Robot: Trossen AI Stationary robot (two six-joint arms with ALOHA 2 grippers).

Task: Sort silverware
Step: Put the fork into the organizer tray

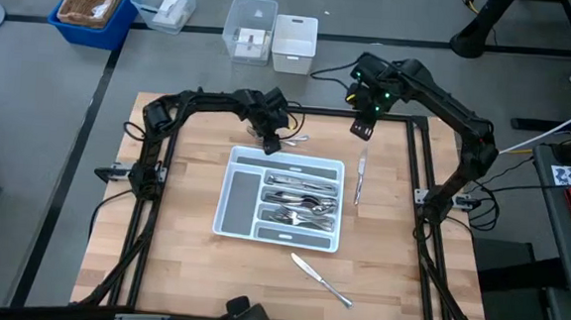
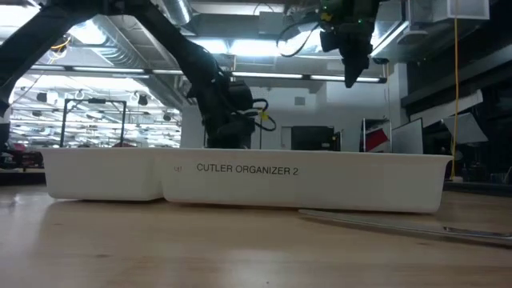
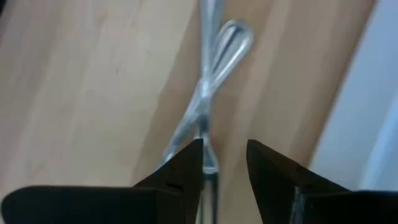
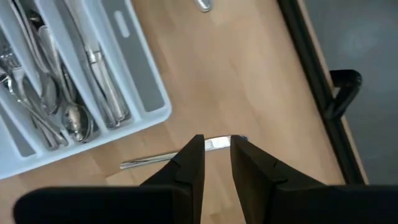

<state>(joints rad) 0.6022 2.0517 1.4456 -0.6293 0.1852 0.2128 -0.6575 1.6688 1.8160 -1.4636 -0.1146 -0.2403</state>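
Pale wooden worktop [image 1: 182, 233] fills the middle of the room, with a white tray [image 1: 245, 187] at its centre and storage bins on the floor beyond the far edge.

At about 12 o'clock from the tray, the left pincer [image 1: 271, 144] is down low over two crossed pieces of silverware [image 3: 208, 93]; its fingers [image 3: 186, 165] are slightly spread, one handle running between them, though I cannot tell whether they touch it. That arm reaches in bent from the worktop's left side.

Around 1 o'clock the right pincer [image 1: 361, 128] hangs high, fingers [image 4: 189, 162] a little apart and empty, above a table knife [image 1: 360, 177] lying just beside the tray's right wall. The right arm arches up from its post at 3 o'clock.

Forks, spoons and knives [image 1: 301, 199] lie in the tray's right-hand compartments. Another knife [image 1: 320, 280] rests alone at 5 o'clock, with bare wood all round it and wide free strips along the left and near edges.
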